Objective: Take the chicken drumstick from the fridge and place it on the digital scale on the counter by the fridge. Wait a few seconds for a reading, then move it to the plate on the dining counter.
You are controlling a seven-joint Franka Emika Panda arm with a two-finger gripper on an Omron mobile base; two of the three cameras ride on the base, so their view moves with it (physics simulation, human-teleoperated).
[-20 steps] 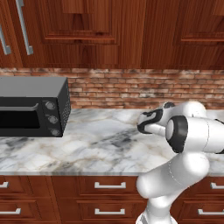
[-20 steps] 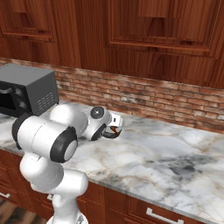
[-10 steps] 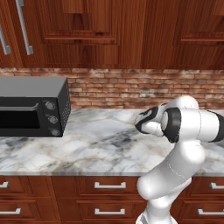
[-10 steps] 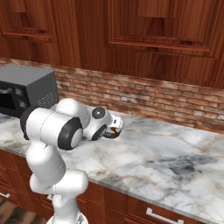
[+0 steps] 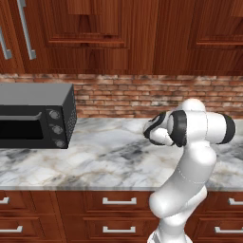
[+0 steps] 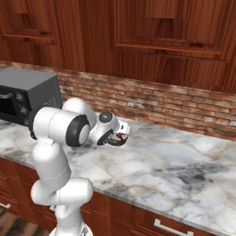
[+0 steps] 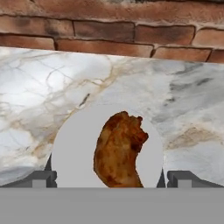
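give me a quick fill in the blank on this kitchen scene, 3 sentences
1. The chicken drumstick lies on a round light grey ____.
2. The wall behind the marble counter is made of ____.
3. The tool stands with its jaws ____, one to each side of the drumstick.

Missing words: disc; brick; open

Pincer [image 6: 120,137] w/ brown bit, over marble counter [image 6: 184,166], near toaster oven [image 6: 27,94].

Chicken drumstick [image 7: 118,151]: lower end cut off at the bottom of the hand view; round grey disc [image 7: 76,151] beneath it likewise cut; black toaster oven [image 5: 35,116] cropped by the left edge.
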